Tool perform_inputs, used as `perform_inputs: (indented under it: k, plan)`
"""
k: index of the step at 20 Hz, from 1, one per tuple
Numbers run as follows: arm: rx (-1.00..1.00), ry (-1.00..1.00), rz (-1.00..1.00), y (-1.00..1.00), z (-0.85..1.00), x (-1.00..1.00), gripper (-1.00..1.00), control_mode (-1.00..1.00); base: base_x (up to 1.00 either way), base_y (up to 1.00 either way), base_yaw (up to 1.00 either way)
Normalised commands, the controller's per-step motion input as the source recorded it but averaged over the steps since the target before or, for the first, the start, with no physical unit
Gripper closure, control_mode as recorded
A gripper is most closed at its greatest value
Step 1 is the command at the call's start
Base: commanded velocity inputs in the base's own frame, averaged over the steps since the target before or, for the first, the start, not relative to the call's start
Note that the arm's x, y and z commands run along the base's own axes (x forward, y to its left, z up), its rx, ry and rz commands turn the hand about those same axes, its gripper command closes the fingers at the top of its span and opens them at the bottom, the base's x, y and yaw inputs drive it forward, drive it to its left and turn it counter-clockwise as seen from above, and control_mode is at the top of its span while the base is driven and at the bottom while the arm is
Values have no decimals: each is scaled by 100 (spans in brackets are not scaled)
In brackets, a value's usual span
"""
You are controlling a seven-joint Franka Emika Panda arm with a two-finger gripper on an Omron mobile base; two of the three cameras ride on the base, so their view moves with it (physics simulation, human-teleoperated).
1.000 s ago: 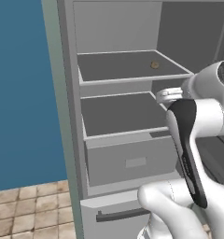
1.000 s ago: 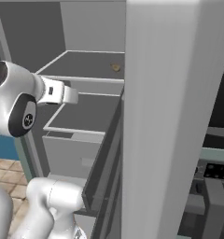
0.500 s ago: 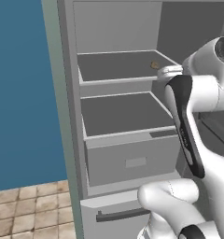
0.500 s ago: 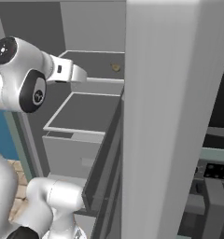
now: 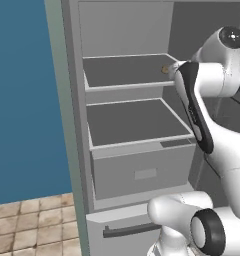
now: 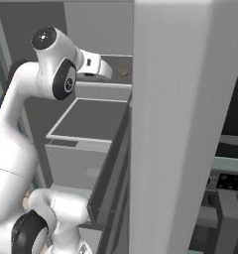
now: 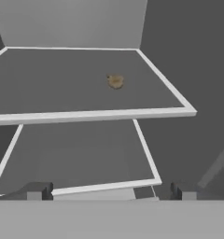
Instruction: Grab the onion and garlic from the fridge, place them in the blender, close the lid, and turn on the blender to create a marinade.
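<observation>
Small tan-brown lumpy garlic on flat matte grey upper shelf of tall grey fridge, two-finger hand spread wide, well short of it

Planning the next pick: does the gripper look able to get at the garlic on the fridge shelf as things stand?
Probably yes. The gripper faces the garlic with jaws open, the fridge stands open, and nothing lies on the shelf between them. It is not at the garlic yet and must reach further in.
</observation>
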Motion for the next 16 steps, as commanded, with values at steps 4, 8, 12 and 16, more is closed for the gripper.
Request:
perform_inputs:
  k: [4,8,12,16]
  plan:
    - [0,11,0,-16,-1,64,-100,-100,0,0,0]
    - [0,11,0,-6,-4,60,-100,-100,0,0,0]
    - [0,9,0,0,-13,50,-100,-100,0,0,0]
    - [0,7,0,0,-16,46,-100,-100,0,0,0]
